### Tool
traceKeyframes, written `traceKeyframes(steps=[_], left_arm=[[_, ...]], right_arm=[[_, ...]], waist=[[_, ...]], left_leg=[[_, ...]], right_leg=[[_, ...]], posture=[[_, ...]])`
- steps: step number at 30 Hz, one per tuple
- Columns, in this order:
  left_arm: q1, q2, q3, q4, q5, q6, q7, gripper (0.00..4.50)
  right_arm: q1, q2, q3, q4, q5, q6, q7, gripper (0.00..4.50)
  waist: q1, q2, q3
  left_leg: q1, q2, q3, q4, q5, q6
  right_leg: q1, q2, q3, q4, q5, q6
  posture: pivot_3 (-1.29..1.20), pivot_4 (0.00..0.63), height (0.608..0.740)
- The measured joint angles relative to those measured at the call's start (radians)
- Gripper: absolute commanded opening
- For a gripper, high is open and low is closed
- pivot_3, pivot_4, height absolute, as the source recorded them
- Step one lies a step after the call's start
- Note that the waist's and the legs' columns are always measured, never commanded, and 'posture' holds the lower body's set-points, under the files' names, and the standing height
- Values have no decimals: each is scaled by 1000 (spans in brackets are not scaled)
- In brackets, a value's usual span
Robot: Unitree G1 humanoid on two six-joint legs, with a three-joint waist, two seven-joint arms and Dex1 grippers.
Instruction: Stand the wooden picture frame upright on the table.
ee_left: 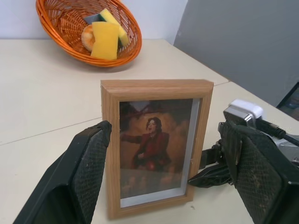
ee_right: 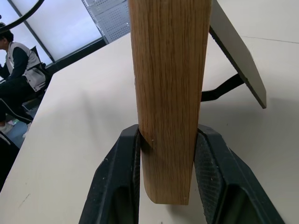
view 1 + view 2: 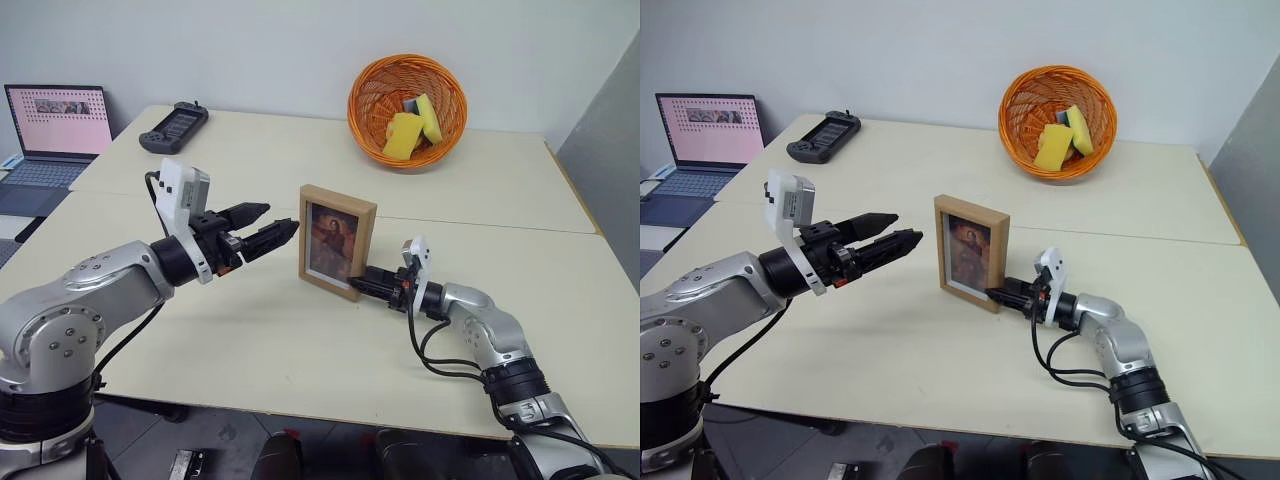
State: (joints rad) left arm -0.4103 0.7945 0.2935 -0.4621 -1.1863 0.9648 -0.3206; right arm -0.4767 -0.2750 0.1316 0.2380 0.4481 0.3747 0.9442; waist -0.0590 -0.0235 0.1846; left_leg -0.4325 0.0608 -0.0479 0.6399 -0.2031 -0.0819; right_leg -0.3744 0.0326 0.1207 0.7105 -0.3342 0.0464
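The wooden picture frame (image 3: 337,240) stands upright near the middle of the table (image 3: 250,340), its reddish portrait facing me. Its bottom edge is down at the tabletop. My right gripper (image 3: 358,281) is shut on the frame's lower right side. In the right wrist view its fingers (image 2: 119,172) clamp the light-wood edge (image 2: 168,93), with the easel stand (image 2: 238,51) folded out behind. My left gripper (image 3: 280,220) hovers open just left of the frame without touching it. In the left wrist view the frame (image 1: 156,144) sits between its fingertips (image 1: 93,154).
An orange basket (image 3: 370,90) holding yellow sponges (image 3: 405,135) sits at the back right. A black handheld controller (image 3: 174,127) lies at the back left, near an open laptop (image 3: 55,130). A seam (image 3: 500,225) crosses the table. A seated person (image 2: 18,65) shows in the right wrist view.
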Motion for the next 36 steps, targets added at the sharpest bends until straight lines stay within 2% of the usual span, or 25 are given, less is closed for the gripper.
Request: traceKeyframes(steps=[8,15,26,36], left_arm=[[41,87,39,1,-175,85,-80,3922],[92,132,42,0,-196,108,-123,3922],[202,239,42,-23,5,61,-269,3922],[251,262,42,-50,131,3,-378,3922]], right_arm=[[-4,4,3,44,-30,-47,33,1461],[-7,4,1,49,-33,-51,41,1461],[-7,-1,0,49,-33,-50,45,1461],[8,-1,6,5,-42,-34,34,1461]], waist=[[-1,0,0],[-1,0,0],[0,1,0],[1,1,0]], left_leg=[[0,0,0,-1,0,0],[0,0,0,-1,0,0],[1,1,0,-6,0,0],[1,1,0,-11,0,0]], right_leg=[[0,0,0,0,-1,-1],[0,0,0,-1,-2,-2],[0,0,-1,-5,-2,-3],[0,0,-1,-7,-2,-3]], posture=[[0,150,740],[0,150,740],[0,150,740],[0,150,740]])
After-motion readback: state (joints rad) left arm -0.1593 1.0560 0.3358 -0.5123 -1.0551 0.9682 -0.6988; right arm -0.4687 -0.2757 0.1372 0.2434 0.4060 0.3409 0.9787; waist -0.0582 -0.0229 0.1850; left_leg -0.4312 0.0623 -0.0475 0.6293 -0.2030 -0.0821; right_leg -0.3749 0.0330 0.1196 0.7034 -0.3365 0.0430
